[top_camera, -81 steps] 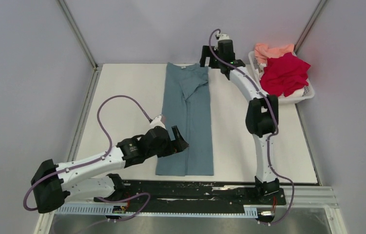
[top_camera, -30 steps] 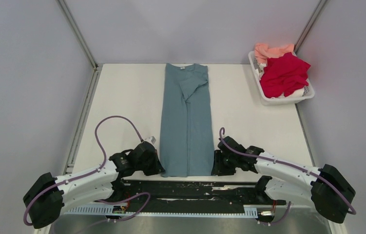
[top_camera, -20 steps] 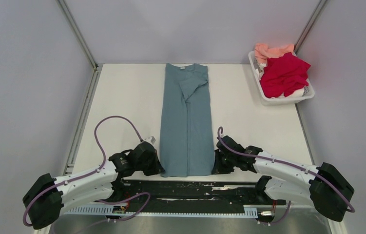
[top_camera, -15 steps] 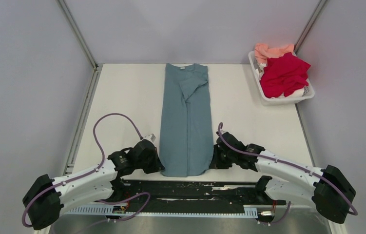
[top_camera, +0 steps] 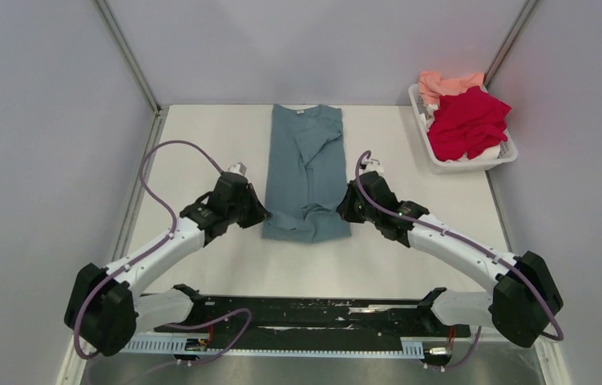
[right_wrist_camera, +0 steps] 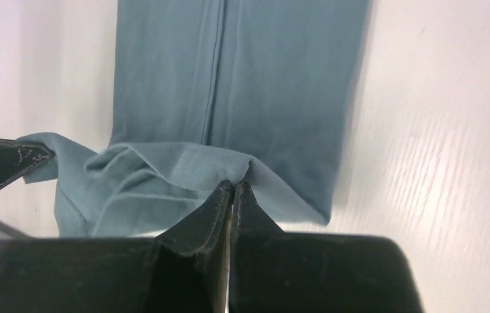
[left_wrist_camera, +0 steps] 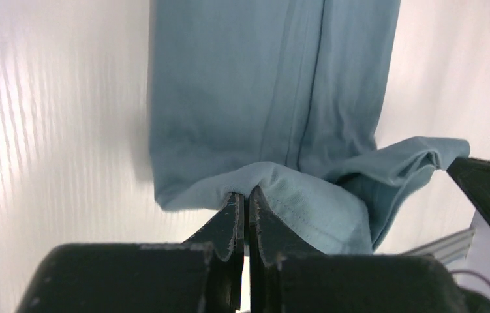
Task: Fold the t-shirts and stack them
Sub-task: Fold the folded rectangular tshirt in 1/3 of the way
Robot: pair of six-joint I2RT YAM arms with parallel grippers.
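A teal-blue t-shirt [top_camera: 307,160] lies as a long narrow strip down the table's middle, its collar at the far end. Its near end is lifted and doubled back over the strip. My left gripper [top_camera: 261,215] is shut on the hem's left corner [left_wrist_camera: 245,189]. On the other side my right gripper [top_camera: 342,210] is shut on the right corner [right_wrist_camera: 232,179]. The hem sags in folds between the two grips [top_camera: 304,218]. A crimson t-shirt [top_camera: 467,122] and a salmon-pink one [top_camera: 444,83] lie heaped in the basket.
The white slotted basket [top_camera: 496,161] stands at the table's far right edge. The black base rail [top_camera: 313,309] with both arm mounts runs along the near edge. Bare white tabletop [top_camera: 201,152] flanks the teal strip on both sides.
Both grippers have carried the teal shirt's near hem up and away from the near edge toward the table's middle. The right gripper closed on its corner within the last second.
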